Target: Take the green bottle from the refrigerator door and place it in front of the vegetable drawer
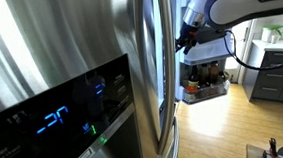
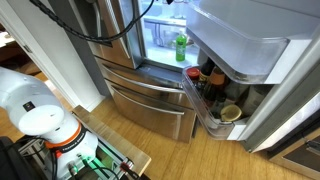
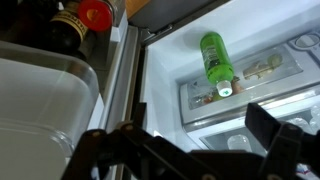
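The green bottle [image 3: 215, 57] is inside the refrigerator, on the white floor in front of a clear drawer [image 3: 250, 75] that holds produce. It also shows in an exterior view [image 2: 181, 44], upright in the lit compartment. My gripper [image 3: 190, 150] is open and empty, its dark fingers apart at the bottom of the wrist view, pulled back from the bottle. In an exterior view my gripper [image 1: 187, 38] hangs at the fridge opening. The refrigerator door [image 2: 240, 45] with its pale white lining stands open beside the compartment.
The door rack [image 2: 205, 108] holds dark jars [image 2: 208, 80]; one with a red cap [image 3: 95, 12] shows above a white door bin [image 3: 40, 100]. A stainless door with a blue display [image 1: 54, 120] fills the near side. A lower drawer front [image 2: 150, 100] sits below.
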Robot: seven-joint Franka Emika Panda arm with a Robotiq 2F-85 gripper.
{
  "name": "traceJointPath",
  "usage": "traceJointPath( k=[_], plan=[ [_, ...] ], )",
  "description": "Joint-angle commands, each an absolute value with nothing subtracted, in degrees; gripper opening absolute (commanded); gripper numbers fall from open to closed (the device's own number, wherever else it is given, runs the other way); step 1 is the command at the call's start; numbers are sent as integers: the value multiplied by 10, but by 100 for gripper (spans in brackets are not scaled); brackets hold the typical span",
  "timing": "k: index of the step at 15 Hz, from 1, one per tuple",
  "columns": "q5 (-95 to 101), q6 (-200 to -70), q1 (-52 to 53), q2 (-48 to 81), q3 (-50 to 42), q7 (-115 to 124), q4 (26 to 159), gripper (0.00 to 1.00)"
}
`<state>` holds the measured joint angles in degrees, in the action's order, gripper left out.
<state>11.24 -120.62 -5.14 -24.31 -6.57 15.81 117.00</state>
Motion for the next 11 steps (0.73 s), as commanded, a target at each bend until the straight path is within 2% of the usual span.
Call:
traceJointPath(
  k=[1,5,11],
  plan=[
    [100,-1156,-80,-279,-52,165,1181,100],
    [98,-1138,-86,-311,-52,152,1188,100],
    [106,-1148,-89,-285,-47,153,1167,100]
  ],
)
